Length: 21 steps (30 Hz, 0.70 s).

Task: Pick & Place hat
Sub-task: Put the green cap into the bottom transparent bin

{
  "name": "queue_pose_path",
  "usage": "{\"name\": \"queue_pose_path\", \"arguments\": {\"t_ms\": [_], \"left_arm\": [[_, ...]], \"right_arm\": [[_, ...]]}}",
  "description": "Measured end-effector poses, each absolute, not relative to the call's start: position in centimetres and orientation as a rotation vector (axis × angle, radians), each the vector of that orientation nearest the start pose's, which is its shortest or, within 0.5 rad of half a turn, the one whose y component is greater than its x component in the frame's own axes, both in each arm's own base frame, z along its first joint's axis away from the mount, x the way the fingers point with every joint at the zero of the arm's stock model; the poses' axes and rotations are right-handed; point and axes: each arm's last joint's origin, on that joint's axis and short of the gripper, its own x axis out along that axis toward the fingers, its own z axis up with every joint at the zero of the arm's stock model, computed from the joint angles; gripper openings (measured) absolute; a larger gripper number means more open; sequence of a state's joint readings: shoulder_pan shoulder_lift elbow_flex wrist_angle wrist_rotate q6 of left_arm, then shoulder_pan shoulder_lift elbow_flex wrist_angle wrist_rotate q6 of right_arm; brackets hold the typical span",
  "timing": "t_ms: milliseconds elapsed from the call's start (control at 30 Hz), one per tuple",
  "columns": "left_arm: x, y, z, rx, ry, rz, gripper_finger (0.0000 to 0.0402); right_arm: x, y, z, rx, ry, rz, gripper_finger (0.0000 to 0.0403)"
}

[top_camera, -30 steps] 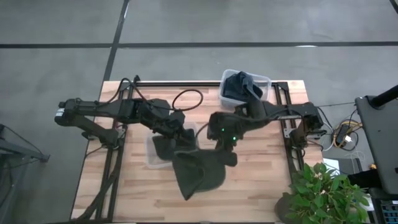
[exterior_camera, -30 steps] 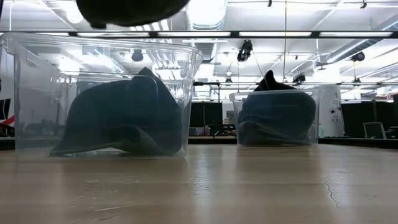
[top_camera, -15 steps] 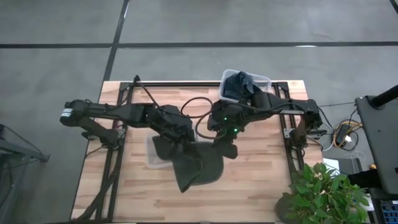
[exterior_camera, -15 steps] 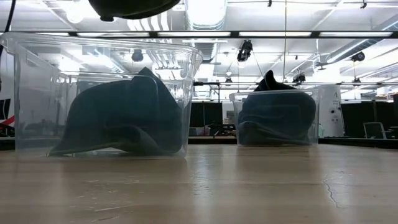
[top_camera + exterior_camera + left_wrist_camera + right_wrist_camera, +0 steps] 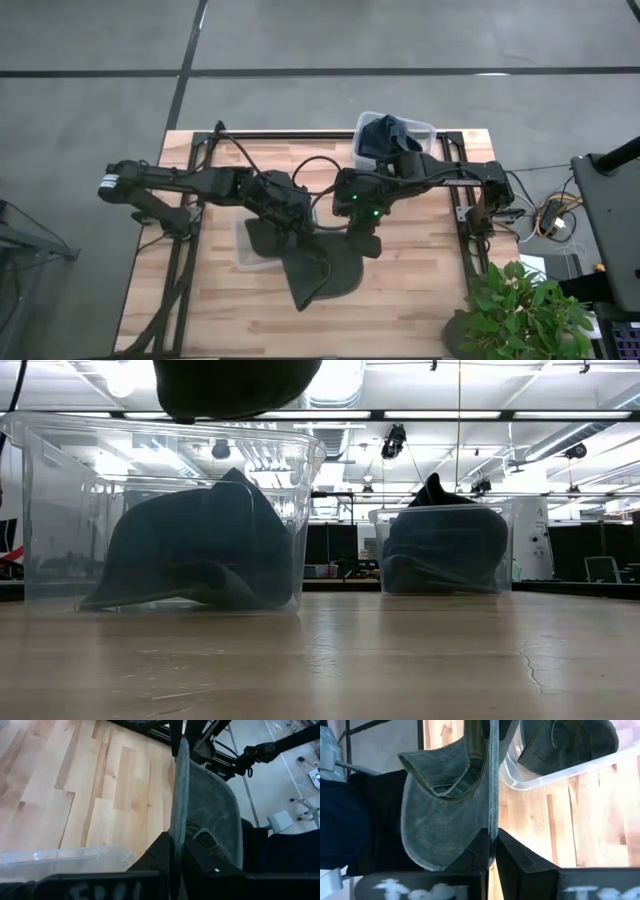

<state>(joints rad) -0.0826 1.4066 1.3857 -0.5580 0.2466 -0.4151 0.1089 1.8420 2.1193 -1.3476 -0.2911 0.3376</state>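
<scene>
Both arms are dark, almost black, and built from long slim links with thicker round joints. The left arm (image 5: 190,182) has a small white label at its end at 9 o'clock, and a thin black cable makes a loop above its wrist. The right arm (image 5: 450,178) shows small green lights on its wrist housing. The left gripper (image 5: 175,855) has two black angular fingers. The right gripper (image 5: 492,851) has the same black fingers, with blurred white markings on the body below them.
</scene>
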Motion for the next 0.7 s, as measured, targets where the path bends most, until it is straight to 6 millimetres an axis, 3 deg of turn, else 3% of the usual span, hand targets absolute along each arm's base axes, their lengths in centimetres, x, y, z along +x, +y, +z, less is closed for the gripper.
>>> {"name": "queue_pose_path", "arguments": {"t_ms": [233, 400, 700], "left_arm": [[29.8, -3.8, 36.8, -0.372, 0.623, -0.167, 0.0008], [28.5, -3.3, 37.8, -0.333, 0.591, -0.078, 0.0005], [24.8, -2.3, 40.9, -0.288, 0.425, 0.146, 0.0005]], "right_arm": [[35.4, 4.7, 39.9, 0.382, 1.111, 0.162, 0.0017], [35.0, 4.4, 40.6, 0.347, 1.058, 0.103, 0.0057], [31.8, 3.7, 45.3, 0.254, 0.789, -0.053, 0.0139]]}}
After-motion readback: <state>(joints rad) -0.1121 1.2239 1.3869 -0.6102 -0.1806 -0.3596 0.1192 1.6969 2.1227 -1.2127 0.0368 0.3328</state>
